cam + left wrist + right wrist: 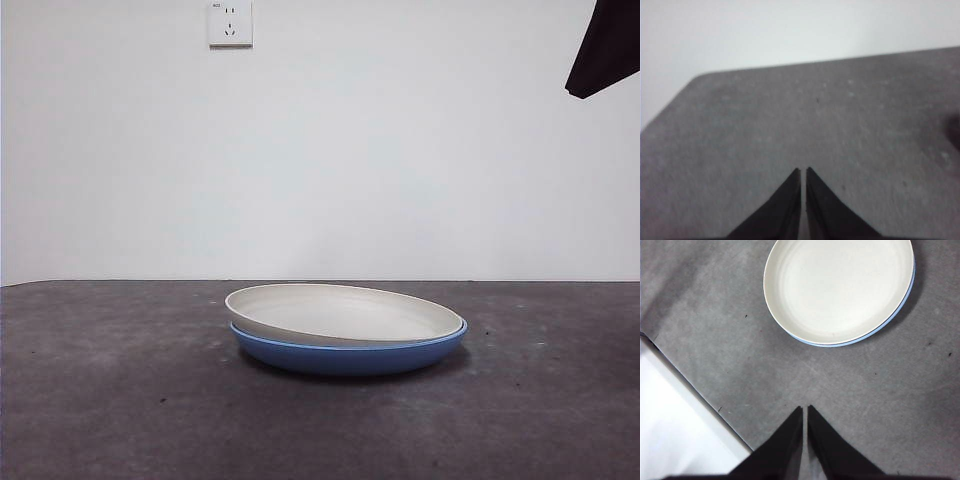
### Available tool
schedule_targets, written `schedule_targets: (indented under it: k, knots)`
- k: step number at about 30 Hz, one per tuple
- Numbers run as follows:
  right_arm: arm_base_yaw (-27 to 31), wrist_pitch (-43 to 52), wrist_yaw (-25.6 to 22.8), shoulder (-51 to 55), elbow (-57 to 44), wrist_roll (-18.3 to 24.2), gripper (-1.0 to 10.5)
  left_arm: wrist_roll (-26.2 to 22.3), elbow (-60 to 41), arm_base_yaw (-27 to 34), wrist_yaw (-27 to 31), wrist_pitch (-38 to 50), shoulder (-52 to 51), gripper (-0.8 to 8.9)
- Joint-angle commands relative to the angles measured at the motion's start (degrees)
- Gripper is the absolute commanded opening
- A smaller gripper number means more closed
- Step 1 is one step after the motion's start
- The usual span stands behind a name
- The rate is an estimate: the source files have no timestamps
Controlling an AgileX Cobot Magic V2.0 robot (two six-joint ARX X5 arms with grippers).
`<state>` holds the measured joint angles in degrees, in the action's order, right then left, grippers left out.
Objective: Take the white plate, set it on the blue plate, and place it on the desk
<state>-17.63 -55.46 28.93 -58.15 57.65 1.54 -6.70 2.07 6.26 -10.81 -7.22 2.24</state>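
Front view showing, from left to right: wall socket [230,22] high above the plates, then the white plate [345,314] sitting nested in the blue plate [350,355], slightly tilted and shifted left of it, both resting on the desk [110,400]; black arm tip [605,50] hanging far up and right of the stack.

Judging the stacking step done; probably nothing remaining, with the stack left on the desk.

Looking matte and cream-smooth above, glossy blue below, over mottled grey tabletop.

Left gripper [803,170] hovering away from the plates, jaws nearly together, holding nothing. Right gripper [804,408] hanging near the stack, jaws likewise pressed close, empty.
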Motion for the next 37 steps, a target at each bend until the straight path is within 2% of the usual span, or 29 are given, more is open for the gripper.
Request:
schedule_targets:
  k: [1, 9, 35, 37]
  knots:
    - [-0.28, 0.26, 0.2, -0.46, 1.09, 0.63, 0.1, 0.35, -1.09, 0.17, 0.13, -1.03, -1.2, 0.19]
    - [-0.28, 0.28, 0.2, -0.46, 1.09, 0.63, 0.1, 1.81, -1.4, 0.17, 0.33, -3.06, -2.08, 0.19]
    - [-0.28, 0.31, -0.2, -0.44, 1.09, 0.66, 0.1, 1.81, -1.38, 0.15, 0.31, -3.06, -2.05, 0.19]
    - [-0.28, 0.94, -0.61, -0.44, 1.07, 2.97, 0.1, 1.81, -1.38, 0.15, 0.31, -3.06, -2.05, 0.19]
